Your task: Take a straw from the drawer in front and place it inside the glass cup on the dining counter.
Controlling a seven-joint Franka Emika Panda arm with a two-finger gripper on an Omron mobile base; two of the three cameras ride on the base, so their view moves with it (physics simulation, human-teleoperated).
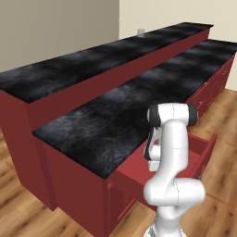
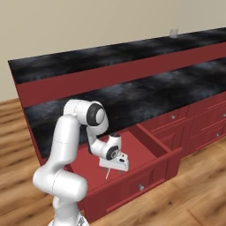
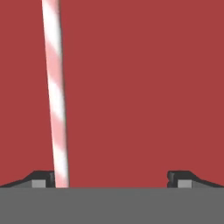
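Observation:
The wide red drawer (image 2: 132, 187) stands pulled out below the lower countertop, also seen past my arm (image 1: 204, 147). My gripper (image 2: 115, 170) reaches down into it, open, with nothing gripped between its fingers. In the hand view my gripper (image 3: 111, 179) hangs close over the drawer floor (image 3: 153, 87). The pink-and-white striped straw (image 3: 57, 96) lies on that floor, running from the top of the picture down to just inside the left fingertip (image 3: 43, 178). A short pale piece of the straw (image 2: 107, 174) shows under the hand. The glass cup (image 1: 140, 32) (image 2: 174, 32) stands far along the dining counter (image 1: 92, 55) (image 2: 110, 53).
The lower black countertop (image 1: 139, 102) (image 2: 145, 95) overhangs the back of the drawer. Narrower red drawers (image 2: 207, 128) with small metal knobs run on to the right. Wooden floor (image 2: 190, 198) lies around the base, and a beige wall stands behind the counters.

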